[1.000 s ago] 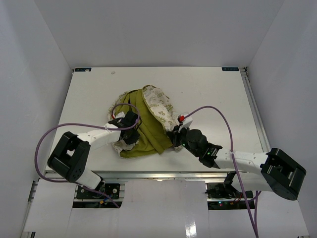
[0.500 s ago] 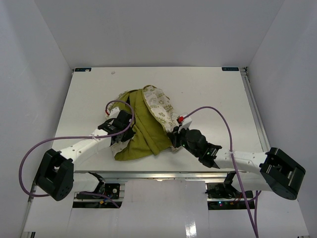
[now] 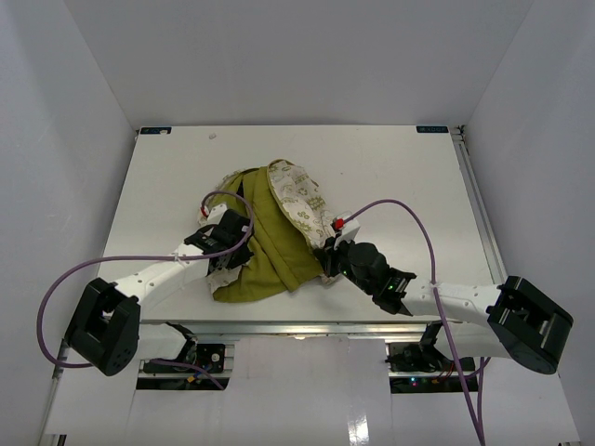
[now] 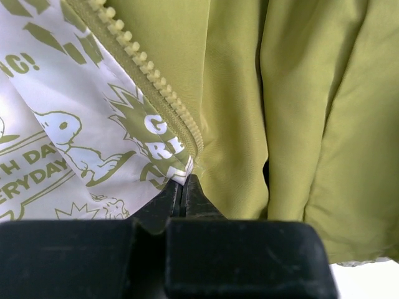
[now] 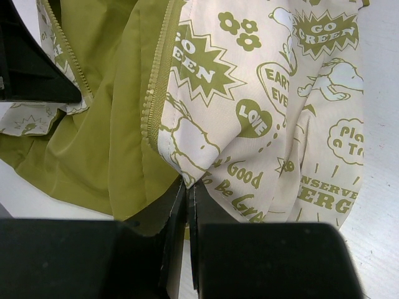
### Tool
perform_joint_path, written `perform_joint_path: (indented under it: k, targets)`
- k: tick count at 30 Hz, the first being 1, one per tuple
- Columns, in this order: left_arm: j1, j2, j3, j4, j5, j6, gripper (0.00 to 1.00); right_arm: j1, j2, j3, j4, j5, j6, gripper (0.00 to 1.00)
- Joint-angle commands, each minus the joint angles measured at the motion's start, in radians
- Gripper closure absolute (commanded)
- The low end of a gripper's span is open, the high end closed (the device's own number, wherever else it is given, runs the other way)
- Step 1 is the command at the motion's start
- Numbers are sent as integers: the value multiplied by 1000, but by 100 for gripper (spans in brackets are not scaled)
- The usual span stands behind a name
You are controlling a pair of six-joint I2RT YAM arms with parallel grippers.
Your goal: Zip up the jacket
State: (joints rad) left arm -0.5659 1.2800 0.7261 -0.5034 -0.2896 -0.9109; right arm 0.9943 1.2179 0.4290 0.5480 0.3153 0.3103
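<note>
The jacket (image 3: 279,223) lies crumpled and open in the middle of the table, its olive lining up and its cream printed outside folded back at the right. My left gripper (image 3: 223,260) is shut on the jacket's left front corner (image 4: 181,171), at the bottom end of the zipper teeth (image 4: 149,71). My right gripper (image 3: 327,258) is shut on the right front corner (image 5: 187,177), beside the other row of zipper teeth (image 5: 156,93). The left gripper's black finger shows at the top left of the right wrist view (image 5: 28,68). The zipper slider is not visible.
The white table (image 3: 390,177) ends in a metal rail at the near edge (image 3: 297,325). Purple cables loop from both arms over the table (image 3: 409,218). White walls enclose the back and sides.
The left arm swung its base link outward and lifted the jacket's left corner slightly. The right gripper stayed put, holding its corner.
</note>
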Motion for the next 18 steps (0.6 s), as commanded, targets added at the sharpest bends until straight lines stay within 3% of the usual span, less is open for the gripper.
perform_joint_path:
  k: [1,4,8,9,18]
  targets:
    - [4,-53,-26,30,5,25,84,-3,-4,20,26,20,-8,92]
    - [4,-52,-24,27,6,33,60,-3,-3,20,24,19,-8,92]
    - [4,-46,-27,29,10,29,97,-3,-4,20,26,20,-7,92]
    - [4,-45,-30,32,10,25,100,-3,-4,20,26,21,-7,92]
    - [4,-68,-25,33,1,54,100,-3,13,26,26,17,-10,92]
